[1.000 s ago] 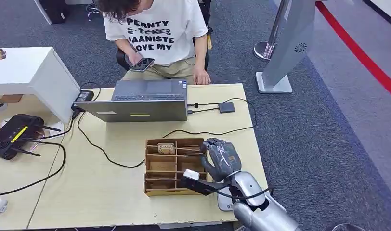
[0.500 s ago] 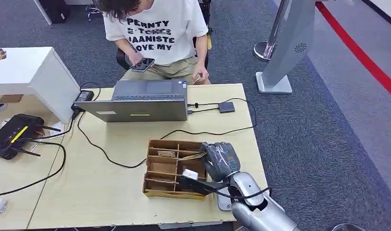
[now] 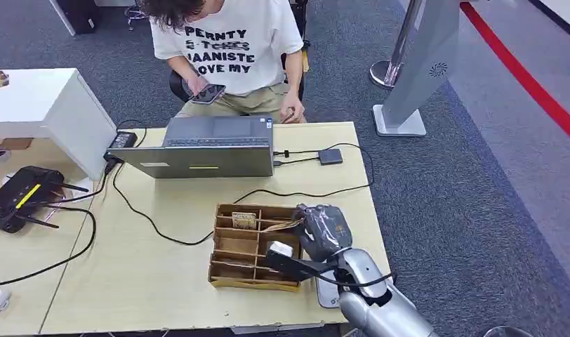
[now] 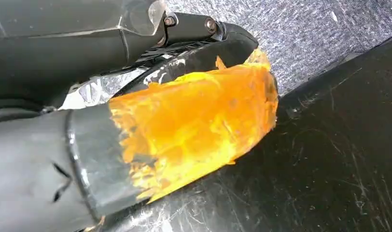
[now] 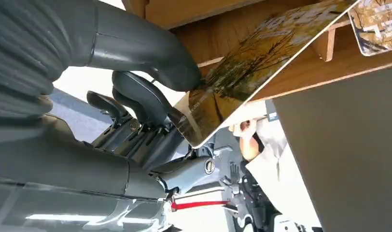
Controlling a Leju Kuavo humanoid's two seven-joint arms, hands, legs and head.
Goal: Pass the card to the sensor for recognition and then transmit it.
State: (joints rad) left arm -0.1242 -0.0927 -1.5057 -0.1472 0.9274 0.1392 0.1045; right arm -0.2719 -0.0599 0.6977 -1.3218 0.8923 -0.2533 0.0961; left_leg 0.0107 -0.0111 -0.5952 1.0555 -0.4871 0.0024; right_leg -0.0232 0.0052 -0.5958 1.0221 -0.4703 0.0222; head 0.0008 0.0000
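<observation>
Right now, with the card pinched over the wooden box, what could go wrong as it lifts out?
1. The right robot hand pinches the card by one corner between thumb and fingers, so it may slip or swivel.
2. The card sits slanted across the wooden box, near its dividers; an edge could catch and drag the box.
3. A black cable runs across the table toward the small black sensor; the arm might snag it on the way.
</observation>
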